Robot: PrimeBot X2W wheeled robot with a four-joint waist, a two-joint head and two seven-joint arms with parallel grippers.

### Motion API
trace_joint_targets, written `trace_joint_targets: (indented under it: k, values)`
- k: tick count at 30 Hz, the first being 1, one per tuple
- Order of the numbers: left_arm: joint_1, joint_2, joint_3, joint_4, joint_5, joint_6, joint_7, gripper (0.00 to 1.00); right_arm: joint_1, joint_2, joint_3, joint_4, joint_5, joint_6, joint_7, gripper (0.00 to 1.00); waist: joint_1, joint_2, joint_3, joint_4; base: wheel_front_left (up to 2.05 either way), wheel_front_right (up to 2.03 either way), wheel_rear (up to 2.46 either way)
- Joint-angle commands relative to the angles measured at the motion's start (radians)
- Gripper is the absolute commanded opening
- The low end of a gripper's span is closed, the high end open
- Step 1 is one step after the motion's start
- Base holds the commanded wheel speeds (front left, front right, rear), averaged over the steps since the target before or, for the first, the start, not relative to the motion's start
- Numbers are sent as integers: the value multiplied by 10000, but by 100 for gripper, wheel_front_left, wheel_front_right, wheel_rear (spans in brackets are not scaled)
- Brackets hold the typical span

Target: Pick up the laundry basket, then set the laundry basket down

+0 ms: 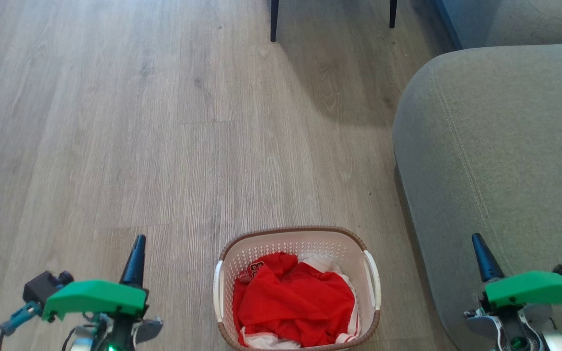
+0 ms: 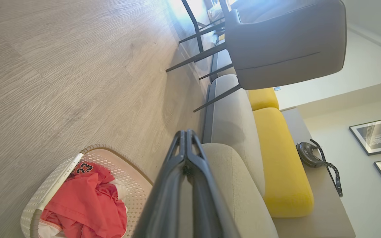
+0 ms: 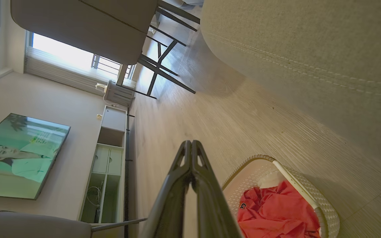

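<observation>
Your laundry basket (image 1: 288, 230) sits on the floor (image 1: 164, 122) at 6 o'clock in the head view. Your left gripper (image 1: 139, 241) stands at its 9 o'clock, your right gripper (image 1: 477, 240) at its 3 o'clock, both clear of it, fingers pressed together, empty.

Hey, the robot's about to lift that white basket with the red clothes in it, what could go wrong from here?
1. Both the left gripper and right gripper are shut and apart from the cream-white perforated plastic laundry basket; its thin white side handles may slip from a poor grip.
2. The grey fabric sofa sits close on the basket's right, so the right gripper might bump it.
3. Uneven lifting could tip the loose red garment out.
</observation>
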Motion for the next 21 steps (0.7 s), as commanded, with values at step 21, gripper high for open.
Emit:
trace_joint_targets:
  k: [21]
  values:
    - [-820, 154, 1069, -165, -2358, -447, 685, 0, -820, -160, -238, -55, 2319, 60, 656, 0, -1, 0, -4, -47, 0, 0, 0]
